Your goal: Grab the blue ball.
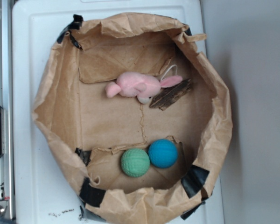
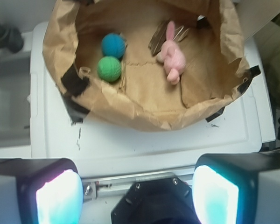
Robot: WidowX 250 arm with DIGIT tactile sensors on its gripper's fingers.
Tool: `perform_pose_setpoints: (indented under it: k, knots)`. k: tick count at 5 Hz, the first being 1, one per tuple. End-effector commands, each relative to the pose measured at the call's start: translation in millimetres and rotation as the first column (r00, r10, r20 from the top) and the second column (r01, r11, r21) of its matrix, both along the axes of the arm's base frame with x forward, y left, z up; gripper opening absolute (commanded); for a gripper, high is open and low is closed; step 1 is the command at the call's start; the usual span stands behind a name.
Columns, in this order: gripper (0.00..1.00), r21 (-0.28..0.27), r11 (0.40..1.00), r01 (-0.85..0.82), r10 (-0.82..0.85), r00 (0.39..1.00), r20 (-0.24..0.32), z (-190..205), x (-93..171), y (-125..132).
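The blue ball (image 1: 163, 153) lies inside a brown paper bag (image 1: 56, 116), near its lower wall, touching a green ball (image 1: 135, 162) on its left. In the wrist view the blue ball (image 2: 113, 45) sits just above the green ball (image 2: 109, 68) in the bag's left part. My gripper (image 2: 136, 189) is open, its two glowing pads wide apart with nothing between them. It hangs outside the bag, over the white surface's edge and well away from both balls. The exterior view does not show the fingers.
A pink plush rabbit (image 1: 139, 85) and a dark wood piece (image 1: 171, 95) lie in the bag's upper half. Crumpled bag walls (image 2: 144, 112) with black tape (image 1: 194, 179) ring everything. The bag rests on a white board (image 1: 32, 177). A metal rail (image 1: 1, 186) runs along the left.
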State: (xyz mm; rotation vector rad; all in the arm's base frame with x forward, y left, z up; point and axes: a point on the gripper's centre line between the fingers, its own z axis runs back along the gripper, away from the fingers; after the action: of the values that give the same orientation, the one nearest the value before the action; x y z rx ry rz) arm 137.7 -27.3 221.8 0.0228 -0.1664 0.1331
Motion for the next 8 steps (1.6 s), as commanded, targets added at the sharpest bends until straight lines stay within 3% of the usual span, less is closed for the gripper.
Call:
perform_pose_setpoints:
  k: [1, 2, 3, 6, 7, 8]
  knots:
    - [1.00, -0.031, 0.999, -0.030, 0.029, 0.999, -0.040, -14, 57, 4]
    - [1.00, -0.072, 0.996, -0.056, 0.052, 0.997, -0.053, -43, 107, 14]
    - [1.00, -0.075, 0.995, -0.073, 0.069, 0.996, -0.055, -60, 157, 15]
    - [1.00, -0.075, 0.995, -0.073, 0.069, 0.996, -0.055, -60, 157, 15]
    - [1.00, -0.069, 0.996, -0.064, 0.064, 0.998, 0.001, -89, 164, 23]
    - [1.00, -0.053, 0.997, -0.055, 0.055, 0.998, 0.011, -113, 166, 34]
